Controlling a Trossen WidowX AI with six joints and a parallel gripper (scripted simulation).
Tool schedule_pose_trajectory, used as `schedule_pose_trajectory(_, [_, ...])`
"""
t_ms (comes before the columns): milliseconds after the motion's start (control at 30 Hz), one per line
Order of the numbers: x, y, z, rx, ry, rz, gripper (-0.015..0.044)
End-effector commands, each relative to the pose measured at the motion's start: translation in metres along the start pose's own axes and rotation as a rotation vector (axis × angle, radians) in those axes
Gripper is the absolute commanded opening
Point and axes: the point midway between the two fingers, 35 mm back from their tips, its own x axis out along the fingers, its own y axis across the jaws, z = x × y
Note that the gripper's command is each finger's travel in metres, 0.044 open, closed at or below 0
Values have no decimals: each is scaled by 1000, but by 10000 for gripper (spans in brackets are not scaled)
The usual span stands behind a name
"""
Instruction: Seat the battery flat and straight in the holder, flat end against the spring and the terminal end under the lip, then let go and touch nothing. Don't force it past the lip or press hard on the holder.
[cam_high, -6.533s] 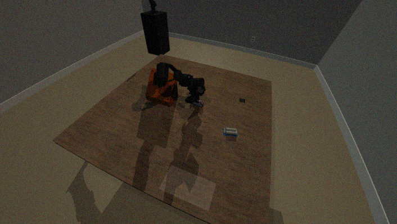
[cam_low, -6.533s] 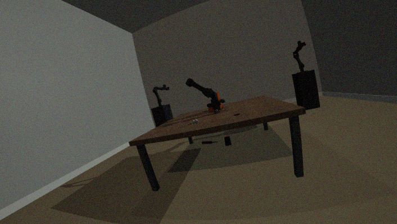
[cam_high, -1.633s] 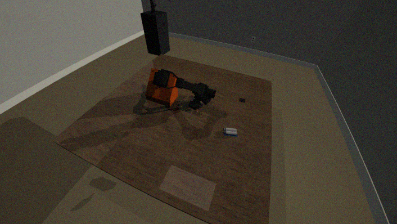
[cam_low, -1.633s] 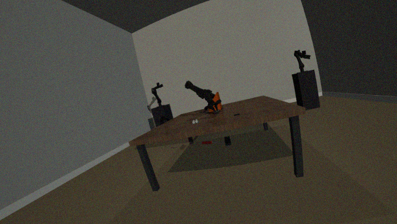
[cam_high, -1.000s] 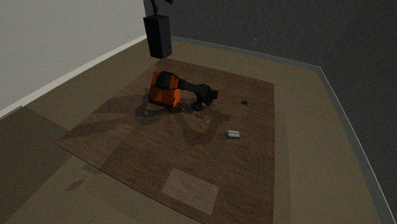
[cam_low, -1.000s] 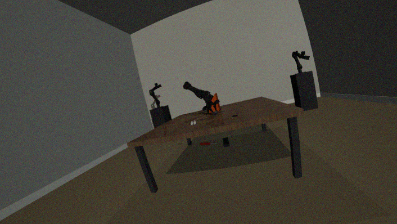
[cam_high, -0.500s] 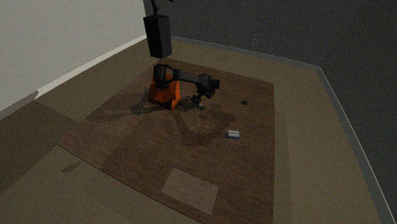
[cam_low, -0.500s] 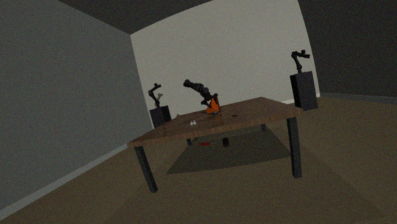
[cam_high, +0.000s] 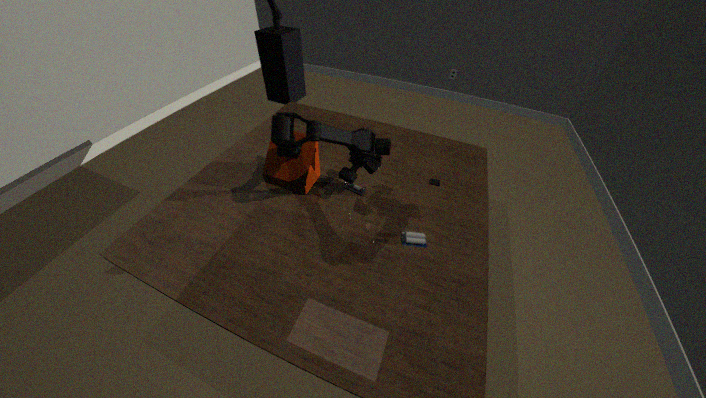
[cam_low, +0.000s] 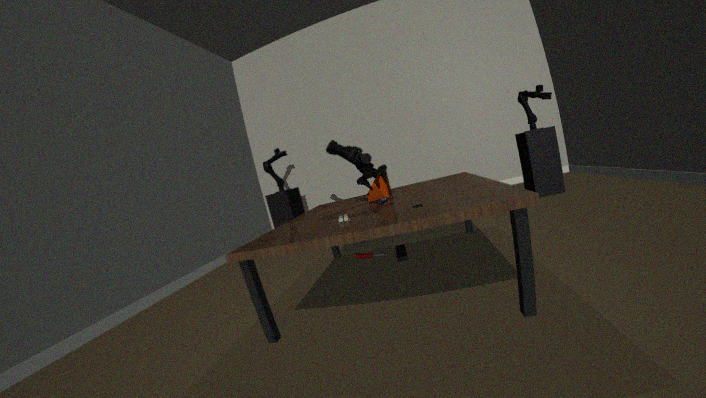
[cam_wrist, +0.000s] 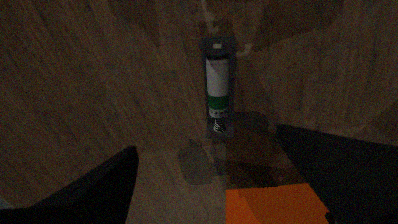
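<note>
Near the tabletop's (cam_high: 280, 280) middle, just off the arm's orange base (cam_high: 295, 167), the battery (cam_wrist: 218, 85) lies in its dark holder (cam_wrist: 218, 129). Wrist view: battery runs lengthwise along the holder, white body with a green band toward the near end; looks straight, but too dim to confirm it's under the lip or against the spring. End effector (cam_high: 356, 183) is released, fingers spread wide on either side of the wrist view, clear of the battery, nothing between them. Arm is bent over, wrist above the holder. Elsewhere: a small white-and-blue pack (cam_high: 414, 238) sits well apart toward the right edge, a small dark block (cam_high: 434, 182) further toward the far-right corner, and a pale rectangular patch (cam_high: 337, 337) by the near edge.
</note>
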Motion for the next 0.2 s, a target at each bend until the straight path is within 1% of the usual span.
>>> schedule_pose_trajectory(0, [-1,0,0,5,1,3,440])
schedule_pose_trajectory(167, [-1,0,0,5,1,3,440])
